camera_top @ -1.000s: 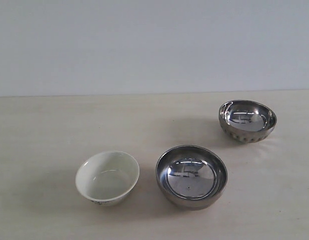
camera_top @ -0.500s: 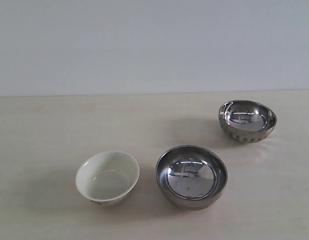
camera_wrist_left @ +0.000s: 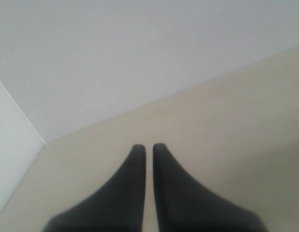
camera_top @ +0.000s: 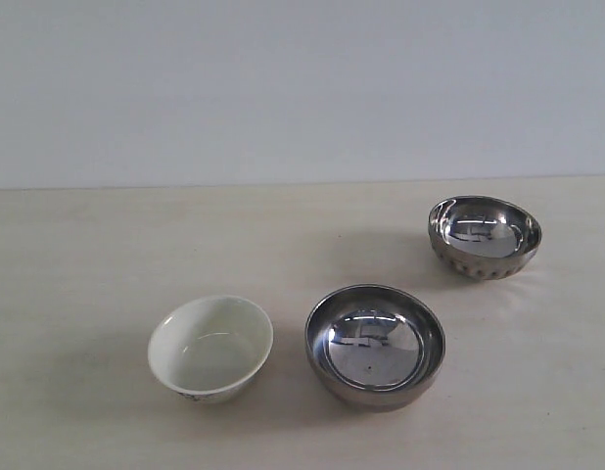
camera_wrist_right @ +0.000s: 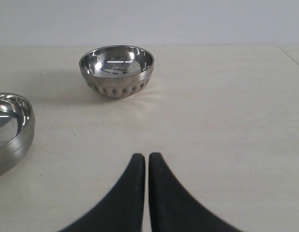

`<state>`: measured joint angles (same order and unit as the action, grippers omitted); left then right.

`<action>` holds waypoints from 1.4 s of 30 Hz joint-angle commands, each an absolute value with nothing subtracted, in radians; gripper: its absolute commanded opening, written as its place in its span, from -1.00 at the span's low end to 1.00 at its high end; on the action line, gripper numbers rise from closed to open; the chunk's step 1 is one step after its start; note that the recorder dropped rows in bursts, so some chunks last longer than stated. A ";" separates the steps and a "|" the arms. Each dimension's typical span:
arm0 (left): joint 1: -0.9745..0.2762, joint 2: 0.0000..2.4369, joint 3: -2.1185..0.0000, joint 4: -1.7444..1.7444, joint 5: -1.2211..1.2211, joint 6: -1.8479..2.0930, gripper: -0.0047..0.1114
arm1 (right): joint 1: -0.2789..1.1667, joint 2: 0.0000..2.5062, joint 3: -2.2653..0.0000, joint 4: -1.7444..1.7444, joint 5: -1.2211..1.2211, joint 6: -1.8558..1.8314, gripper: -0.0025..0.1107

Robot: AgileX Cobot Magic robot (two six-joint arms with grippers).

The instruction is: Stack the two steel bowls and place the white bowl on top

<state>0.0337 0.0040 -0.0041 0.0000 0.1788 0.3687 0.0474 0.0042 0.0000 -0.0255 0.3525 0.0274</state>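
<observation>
A: Status on stacking?
B: Not begun. Your right gripper [camera_wrist_right: 147,155] is empty, fingers pressed together; dimpled steel bowl [camera_wrist_right: 116,70] ahead of it, smooth steel bowl [camera_wrist_right: 9,130] nearer, to its side. Your left gripper [camera_wrist_left: 144,146] is closed too; white bowl [camera_top: 210,348] outside its view.
A: Next?
B: Spread right fingers, take the dimpled rim.

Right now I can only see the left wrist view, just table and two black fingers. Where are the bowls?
Observer: In the exterior view, the white bowl sits left of the smooth bowl, apart from it.
Operator: Where's the other shiny one?
Observer: The ribbed bowl stands farther back on the right, alone; nothing is stacked.
Operator: Is the other arm holding anything?
Observer: No. The right gripper is shut and empty, pointing toward the ribbed bowl.
</observation>
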 commanded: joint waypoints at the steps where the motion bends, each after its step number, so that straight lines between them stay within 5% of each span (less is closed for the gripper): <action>1: 0.038 0.000 0.000 -0.018 0.172 0.358 -0.85 | 0.040 0.000 0.000 -0.032 0.342 0.024 -0.96; 42: 0.038 0.000 0.000 0.141 0.294 -0.101 -0.85 | 0.040 0.000 0.000 -0.032 0.342 0.024 -0.96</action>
